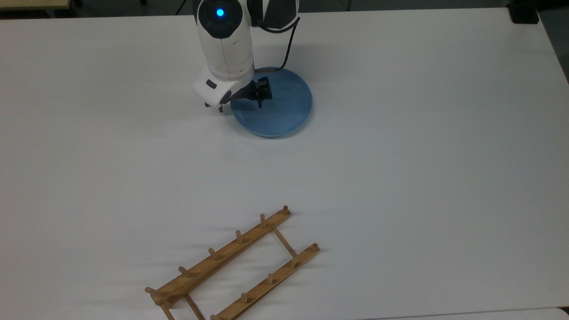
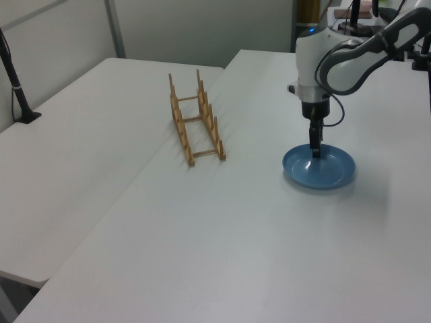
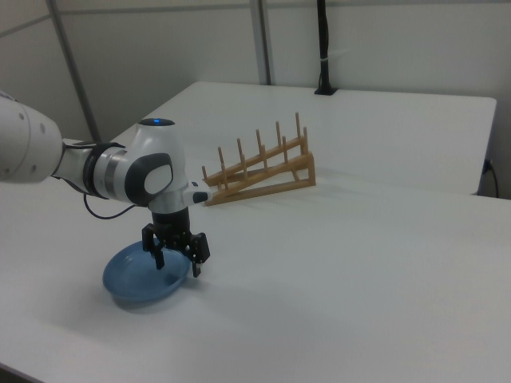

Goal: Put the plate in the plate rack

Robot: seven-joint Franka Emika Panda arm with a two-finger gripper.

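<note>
White tables stand before grey partition walls with metal posts.
</note>
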